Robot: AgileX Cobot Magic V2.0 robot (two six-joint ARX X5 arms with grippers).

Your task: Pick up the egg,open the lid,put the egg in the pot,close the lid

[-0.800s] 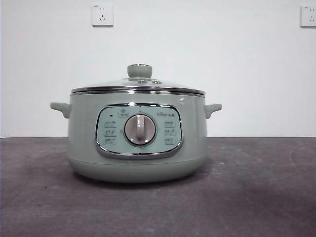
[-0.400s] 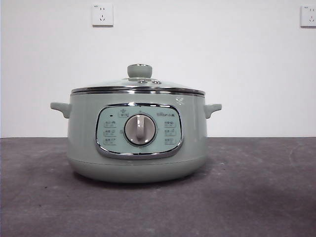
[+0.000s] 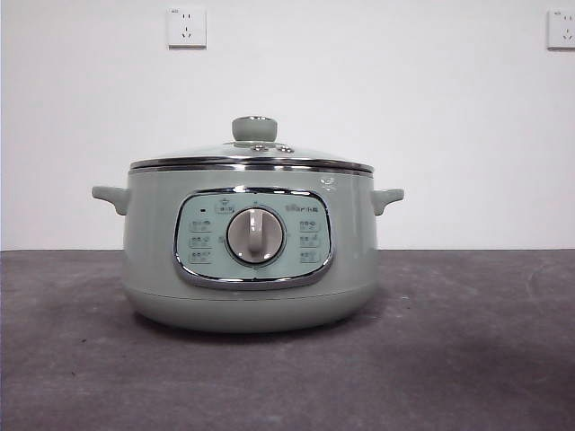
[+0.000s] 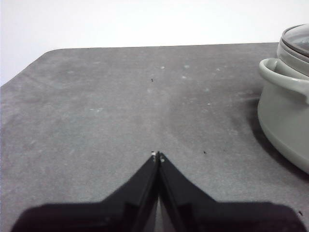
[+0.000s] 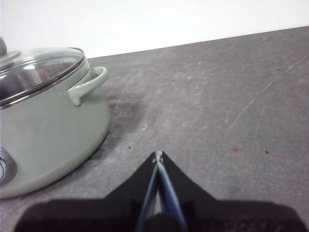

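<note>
The pale sage-green pot [image 3: 248, 269] stands in the middle of the dark table, its silver dial [image 3: 255, 235] facing the front view. The glass lid [image 3: 252, 154] with its green knob [image 3: 254, 128] sits closed on it. The egg is not in view in any frame. My left gripper [image 4: 157, 155] is shut and empty, low over the table, to one side of the pot [image 4: 286, 121]. My right gripper [image 5: 158, 154] is shut and empty, low over the table on the pot's other side [image 5: 48, 130], near its side handle [image 5: 89, 83]. Neither arm shows in the front view.
The dark grey table [image 3: 467, 341] runs to a white wall with two power sockets [image 3: 186, 26]. In the left wrist view the table's far edge and rounded corner [image 4: 53, 50] show.
</note>
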